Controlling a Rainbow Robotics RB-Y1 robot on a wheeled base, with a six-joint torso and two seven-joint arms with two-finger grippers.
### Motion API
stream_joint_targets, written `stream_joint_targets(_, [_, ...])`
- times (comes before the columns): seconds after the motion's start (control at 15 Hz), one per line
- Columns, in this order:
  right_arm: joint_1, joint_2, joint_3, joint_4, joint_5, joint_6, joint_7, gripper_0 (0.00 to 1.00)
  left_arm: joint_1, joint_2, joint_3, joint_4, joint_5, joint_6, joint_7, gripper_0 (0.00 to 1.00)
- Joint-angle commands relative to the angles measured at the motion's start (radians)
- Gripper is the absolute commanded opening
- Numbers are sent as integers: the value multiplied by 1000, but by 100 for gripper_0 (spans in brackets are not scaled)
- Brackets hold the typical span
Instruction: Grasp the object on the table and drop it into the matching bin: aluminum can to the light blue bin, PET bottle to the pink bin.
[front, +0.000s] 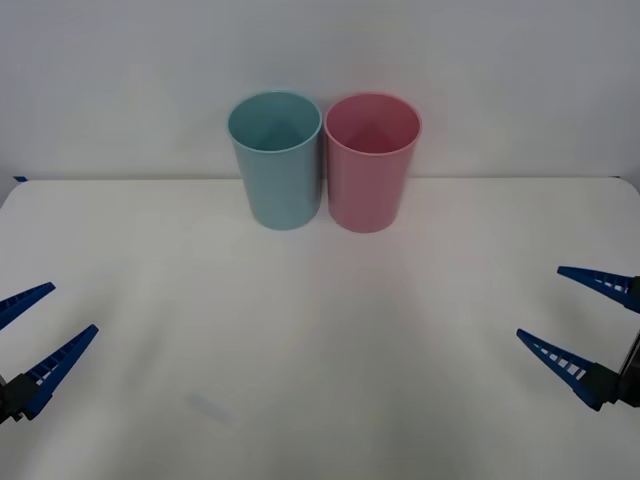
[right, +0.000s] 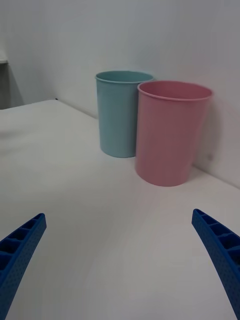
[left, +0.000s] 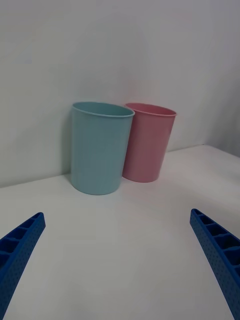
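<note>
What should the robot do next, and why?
Probably wait with both arms parked. The left gripper and right gripper hang open and high at the table's sides, holding nothing. The light blue bin and pink bin stand upright at the back, with nothing before them to grasp.

Smooth matt plastic of the light blue bin (front: 275, 160), same satin plastic on the pink bin (front: 371, 163), plain white matt desk (front: 320, 350), my ribbed blue plastic fingers (right: 222, 250)
</note>
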Motion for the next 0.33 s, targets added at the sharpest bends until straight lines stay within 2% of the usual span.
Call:
stream_joint_targets(0.07, [-1,24,0,0,22,-11,-2,100,0,0,0,0,0,0,0,100])
stream_joint_targets(0.33, [-1,24,0,0,22,-11,-2,100,0,0,0,0,0,0,0,100])
